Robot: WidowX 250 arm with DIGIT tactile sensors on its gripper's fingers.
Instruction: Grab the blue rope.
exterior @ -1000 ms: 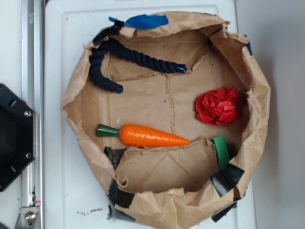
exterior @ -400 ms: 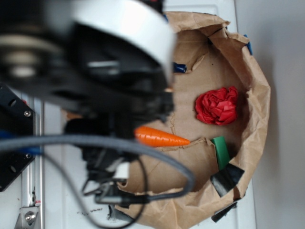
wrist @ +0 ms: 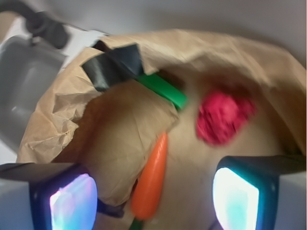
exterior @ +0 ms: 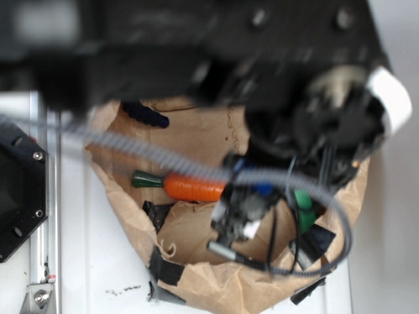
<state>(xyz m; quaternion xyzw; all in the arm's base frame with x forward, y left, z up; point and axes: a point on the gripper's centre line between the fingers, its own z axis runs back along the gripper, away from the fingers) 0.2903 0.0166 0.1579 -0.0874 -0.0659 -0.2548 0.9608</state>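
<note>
Exterior view, arm: the blurred black robot arm (exterior: 216, 59) fills the top of the picture, grey cables (exterior: 163, 160) looping down over the crumpled brown paper bag tray (exterior: 124, 196).
Exterior view, blue rope: only one dark navy twisted end of the blue rope (exterior: 145, 114) peeks out below the arm at the upper left; the rest is hidden.
Exterior view, carrot: the orange plastic carrot with a green stem (exterior: 190, 186) lies across the tray floor, its tip covered by the arm's hardware.
Exterior view, jaws: the fingertips are not visible here, so no telling from this side.
Wrist view, gripper: the gripper (wrist: 156, 199) shows two pads glowing bluish at the lower corners, set wide apart with nothing between them. Jaws open!
Wrist view, carrot: the orange carrot sits between the jaws and just ahead, pointing away.
Wrist view, red thing: a blurred red crumpled ball (wrist: 223, 115) lies ahead, toward the right pad's side.
Wrist view, green piece: a flat green strip (wrist: 163, 90) by black tape (wrist: 112, 67) on the paper wall, further ahead.
Wrist view, blue rope: only a small dark bit of its end shows at the bottom edge, just left of the right pad.
</note>
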